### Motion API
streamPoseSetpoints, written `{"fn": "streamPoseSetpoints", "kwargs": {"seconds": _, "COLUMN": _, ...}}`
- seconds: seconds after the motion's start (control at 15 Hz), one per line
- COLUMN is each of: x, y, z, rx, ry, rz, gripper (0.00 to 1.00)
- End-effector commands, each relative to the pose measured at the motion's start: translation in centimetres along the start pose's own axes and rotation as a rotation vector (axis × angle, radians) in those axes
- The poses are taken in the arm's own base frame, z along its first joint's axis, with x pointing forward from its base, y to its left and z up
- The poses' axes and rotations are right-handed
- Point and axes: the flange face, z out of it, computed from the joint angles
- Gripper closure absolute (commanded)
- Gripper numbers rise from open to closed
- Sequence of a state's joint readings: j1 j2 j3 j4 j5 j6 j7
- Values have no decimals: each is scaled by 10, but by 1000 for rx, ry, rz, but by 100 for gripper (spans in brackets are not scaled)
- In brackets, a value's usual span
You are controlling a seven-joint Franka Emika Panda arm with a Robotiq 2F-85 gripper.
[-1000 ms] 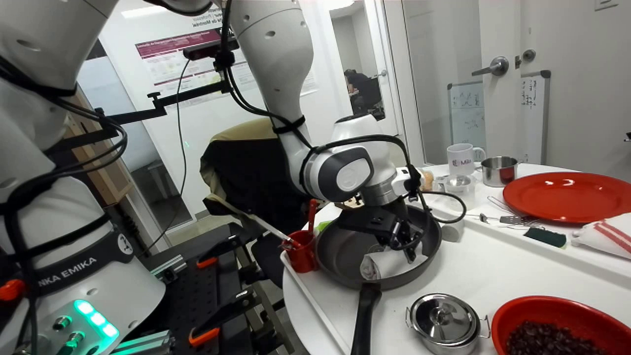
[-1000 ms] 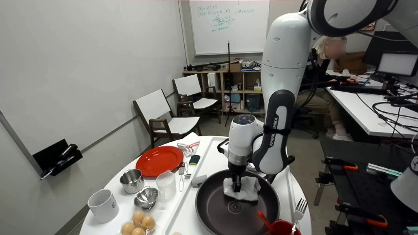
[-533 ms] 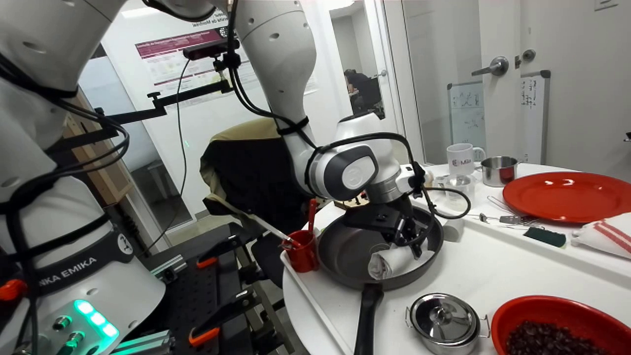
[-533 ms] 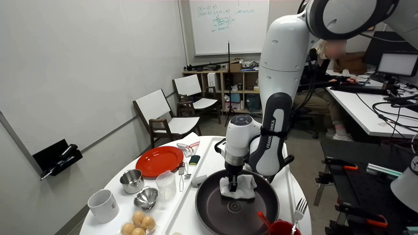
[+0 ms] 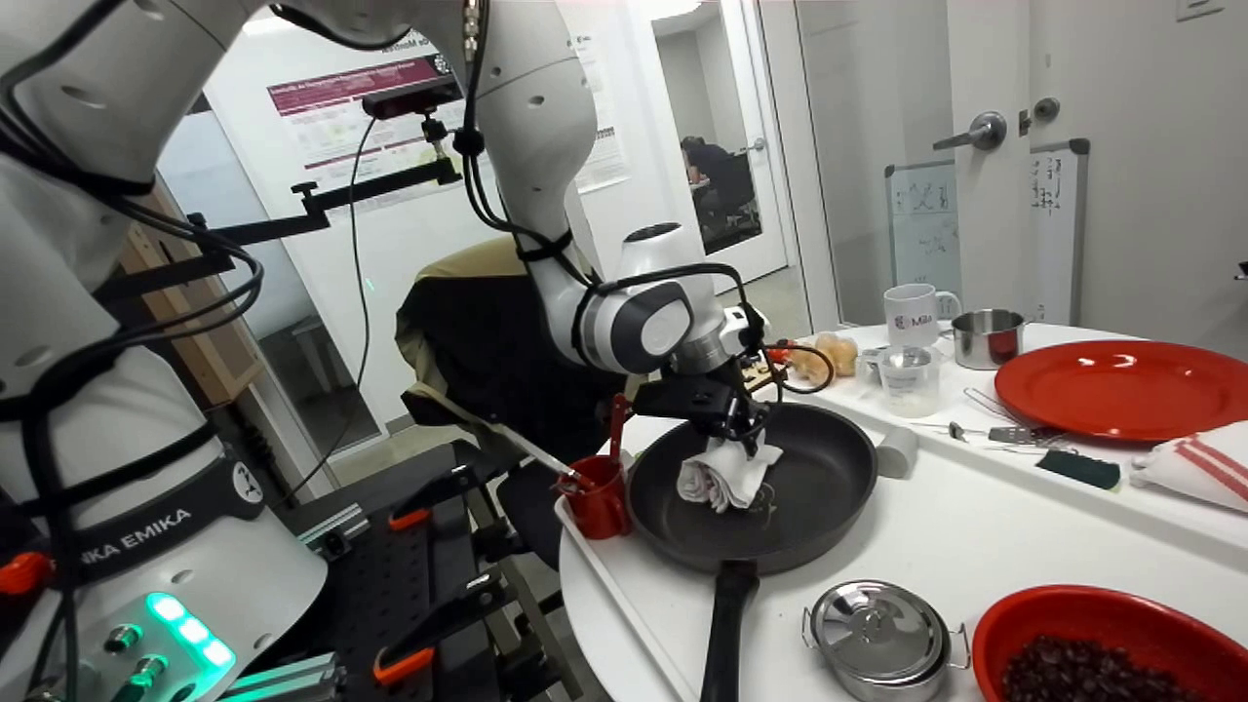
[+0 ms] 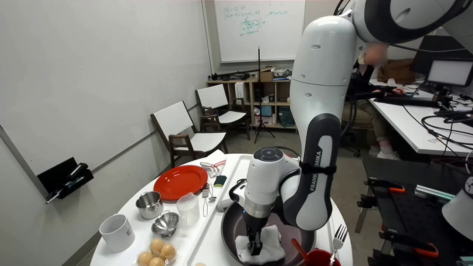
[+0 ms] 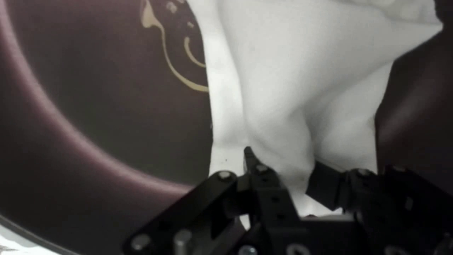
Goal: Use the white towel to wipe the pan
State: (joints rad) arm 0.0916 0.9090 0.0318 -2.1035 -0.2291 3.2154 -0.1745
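The white towel (image 5: 726,480) is a bunched, folded cloth inside the dark frying pan (image 5: 829,478). In an exterior view the towel (image 6: 272,244) lies over the pan's near part. My gripper (image 5: 749,439) is above the towel, pointing down. In the wrist view the gripper's fingers (image 7: 281,166) are a little apart, with a fold of the towel (image 7: 283,71) pinched between them. The pan's bottom with its ring mark (image 7: 106,88) shows beside the cloth. I cannot tell whether all of the towel touches the pan. The arm hides part of the pan (image 6: 230,225).
A red cup (image 5: 597,497) with utensils stands against the pan's side. A lidded steel pot (image 5: 882,634) and a red bowl of beans (image 5: 1121,624) stand near the pan handle (image 5: 726,624). A red plate (image 6: 181,181), white mug (image 6: 117,232) and eggs (image 6: 157,253) are beyond the tray edge.
The gripper and towel have moved across the pan, toward the side of the red cup and the eggs. The towel looks more bunched up under the gripper. The pan has hardly moved.
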Motion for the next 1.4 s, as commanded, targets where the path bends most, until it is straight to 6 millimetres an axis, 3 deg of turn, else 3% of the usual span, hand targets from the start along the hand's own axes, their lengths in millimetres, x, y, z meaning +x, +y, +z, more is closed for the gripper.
{"fn": "streamPoseSetpoints", "kwargs": {"seconds": 0.0, "x": 3, "y": 1, "z": 5, "rx": 9, "ry": 21, "rz": 3, "gripper": 96}}
{"fn": "streamPoseSetpoints", "kwargs": {"seconds": 0.13, "x": -7, "y": 27, "z": 6, "rx": -25, "ry": 13, "rz": 42, "gripper": 96}}
{"fn": "streamPoseSetpoints", "kwargs": {"seconds": 0.4, "x": -42, "y": 104, "z": -2, "rx": -96, "ry": 2, "rz": 181, "gripper": 96}}
{"fn": "streamPoseSetpoints", "kwargs": {"seconds": 0.53, "x": -54, "y": 127, "z": -3, "rx": -115, "ry": -2, "rz": 223, "gripper": 96}}
{"fn": "streamPoseSetpoints", "kwargs": {"seconds": 0.67, "x": -58, "y": 135, "z": -2, "rx": -116, "ry": -5, "rz": 245, "gripper": 96}}
{"fn": "streamPoseSetpoints", "kwargs": {"seconds": 0.87, "x": -47, "y": 114, "z": 0, "rx": -87, "ry": 5, "rz": 215, "gripper": 96}}
{"fn": "streamPoseSetpoints", "kwargs": {"seconds": 1.33, "x": -7, "y": -9, "z": 5, "rx": 61, "ry": 34, "rz": 5, "gripper": 96}}
